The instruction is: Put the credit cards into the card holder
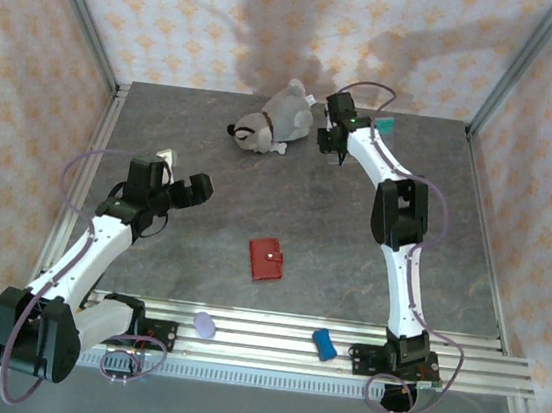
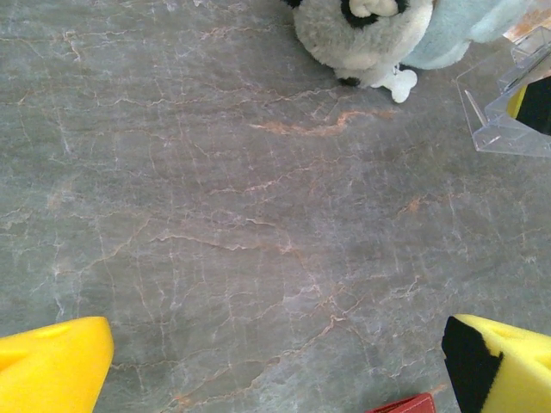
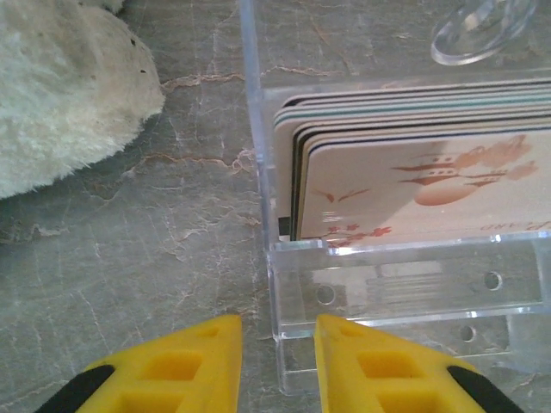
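Right tool (image 3: pixel 277 327) sits low at the far right of the worktop (image 1: pixel 333 234), its yellow fingers (image 3: pixel 172 370) standing only a slim gap apart. The near left corner of a clear case (image 3: pixel 413 284) lies in line with that gap. I cannot tell whether the fingers have caught the case's wall or merely flank it. No card is between them.

Inside the case the cards (image 3: pixel 405 198) stand on edge in a tight stack. The front one is pale with a reddish print, and darker edges show behind it. A stuffed toy (image 3: pixel 60 95) lies just beside the case on its left.

Left tool (image 2: pixel 275 370) hangs over bare worktop on the left side with its fingers spread wide, holding nothing.

Between the two arms, well apart from the case, the red card holder (image 1: pixel 267 260) lies flat near the front of the worktop. It looks folded shut, with its tab and snap on top.

By my judgement the task is at its very beginning, since no card has reached the holder. What remains is to draw a card free of the stack, carry it across, get the holder opened and slide the card into a pocket. The same goes for each of the other cards.
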Robot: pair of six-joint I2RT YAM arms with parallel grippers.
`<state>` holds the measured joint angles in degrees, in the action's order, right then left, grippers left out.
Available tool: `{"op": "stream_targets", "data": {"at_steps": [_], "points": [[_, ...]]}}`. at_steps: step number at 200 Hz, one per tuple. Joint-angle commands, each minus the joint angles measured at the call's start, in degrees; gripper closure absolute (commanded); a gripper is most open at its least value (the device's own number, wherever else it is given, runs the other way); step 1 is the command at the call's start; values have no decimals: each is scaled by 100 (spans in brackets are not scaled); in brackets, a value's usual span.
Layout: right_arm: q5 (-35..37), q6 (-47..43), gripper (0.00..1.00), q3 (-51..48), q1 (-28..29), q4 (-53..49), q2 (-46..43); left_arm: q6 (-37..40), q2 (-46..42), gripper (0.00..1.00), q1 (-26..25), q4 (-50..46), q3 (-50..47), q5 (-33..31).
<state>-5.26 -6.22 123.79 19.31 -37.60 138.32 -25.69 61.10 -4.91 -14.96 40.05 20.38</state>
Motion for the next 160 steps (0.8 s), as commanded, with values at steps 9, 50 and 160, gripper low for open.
{"op": "stream_targets", "data": {"at_steps": [9,50,160], "points": [[289,-357,71,356,32,-401,280,-15,-122,1,-30,-127,-26,-7],[499,-595,75,717,89,-632,552,-39,-172,0,-29,-278,10,-7],[637,-453,83,676,174,-782,441,5,-316,1,-30,-350,6,-85]]}}
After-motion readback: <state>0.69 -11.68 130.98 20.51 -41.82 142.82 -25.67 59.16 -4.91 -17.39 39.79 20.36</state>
